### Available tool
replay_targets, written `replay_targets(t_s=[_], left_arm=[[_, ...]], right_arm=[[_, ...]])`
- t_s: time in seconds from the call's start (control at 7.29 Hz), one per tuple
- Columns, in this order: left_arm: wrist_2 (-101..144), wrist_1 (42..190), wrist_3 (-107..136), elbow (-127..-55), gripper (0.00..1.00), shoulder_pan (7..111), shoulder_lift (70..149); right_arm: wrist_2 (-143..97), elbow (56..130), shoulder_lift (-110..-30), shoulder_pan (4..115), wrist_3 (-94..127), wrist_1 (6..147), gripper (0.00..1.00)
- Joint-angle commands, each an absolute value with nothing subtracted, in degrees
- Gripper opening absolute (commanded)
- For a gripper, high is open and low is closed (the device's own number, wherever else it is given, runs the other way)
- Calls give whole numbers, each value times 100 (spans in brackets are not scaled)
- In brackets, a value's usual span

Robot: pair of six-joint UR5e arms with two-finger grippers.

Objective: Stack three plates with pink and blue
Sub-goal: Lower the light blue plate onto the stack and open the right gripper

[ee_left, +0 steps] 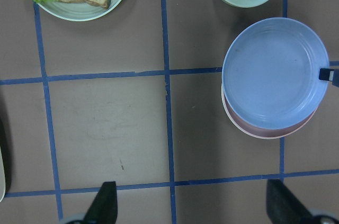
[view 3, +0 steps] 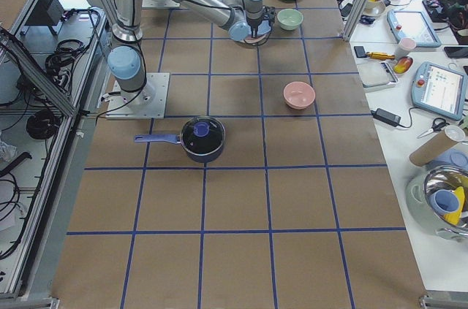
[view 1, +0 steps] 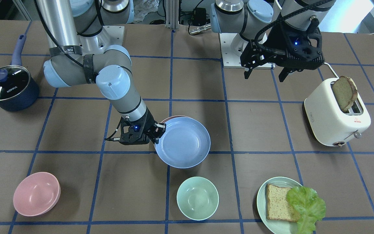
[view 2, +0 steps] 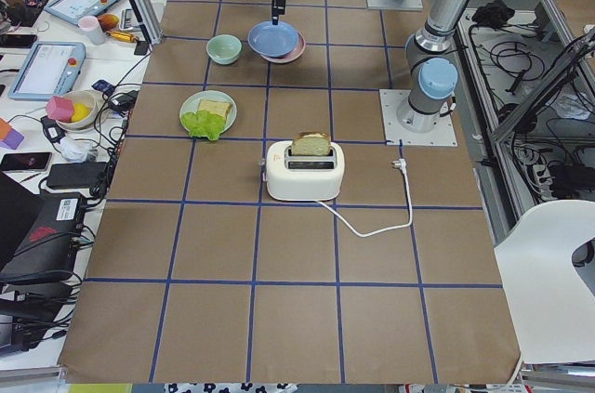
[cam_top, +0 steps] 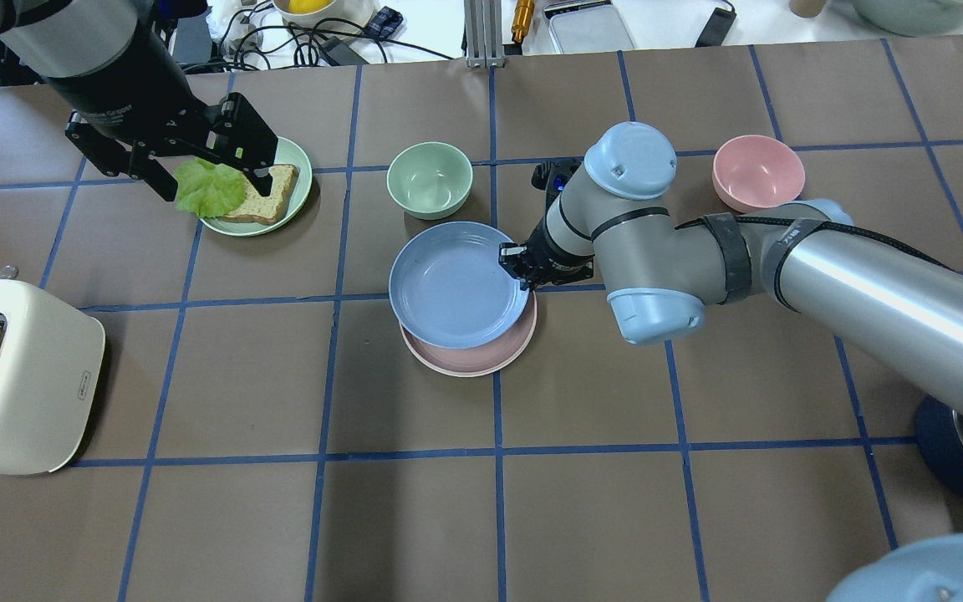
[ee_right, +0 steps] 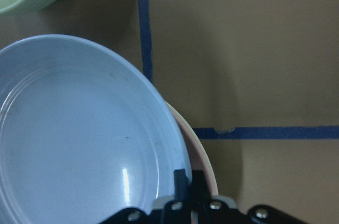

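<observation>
My right gripper (cam_top: pixel 519 266) is shut on the rim of the light blue plate (cam_top: pixel 456 284). The blue plate sits over the pale pink plate (cam_top: pixel 481 361) and is offset toward the mint bowl, so only a crescent of pink shows. I cannot tell whether the two plates touch. The right wrist view shows the blue plate (ee_right: pixel 79 139), the pink rim (ee_right: pixel 200 152) and my fingers (ee_right: pixel 181 179) pinching the blue rim. The cream-white plate does not show separately. My left gripper (view 1: pixel 265 73) is open and empty, high above the table near the toaster.
A white toaster (view 1: pixel 336 120) with a bread slice stands on my left. A pale green plate (view 1: pixel 276 203) holds bread and lettuce. A mint bowl (view 1: pixel 197 198) sits close beyond the blue plate. A pink bowl (view 1: pixel 36 194) and a lidded blue pot (view 1: pixel 10 87) are on my right.
</observation>
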State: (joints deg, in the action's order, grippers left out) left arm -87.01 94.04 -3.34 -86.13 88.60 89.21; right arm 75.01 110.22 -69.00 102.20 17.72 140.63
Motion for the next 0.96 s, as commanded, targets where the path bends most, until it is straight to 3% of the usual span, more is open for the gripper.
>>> replay_targets(t_s=[0.0, 0.14, 0.27, 0.41, 0.55, 0.82], left_arm=[[-8701, 9404, -334, -8605, 100, 8859, 8921], [-8701, 9404, -334, -8604, 100, 8859, 8921], [-8710, 9404, -334, -8604, 100, 8859, 8921], [-8710, 9404, -334, -8604, 100, 8859, 8912], [-8710, 9404, -334, -8604, 100, 8859, 8921], [-8701, 9404, -334, -8604, 100, 8859, 8912]], right_arm=[[7515, 11170, -6961, 10239, 1749, 14063, 2], [7506, 11240, -6970, 10239, 1749, 14071, 2], [7497, 11198, -6961, 10231, 1749, 14080, 17], [7488, 11180, -6970, 10230, 1793, 14089, 62], [7436, 11145, -6970, 10222, 1810, 14219, 81], [7479, 10847, -6970, 10178, 1784, 14195, 87]])
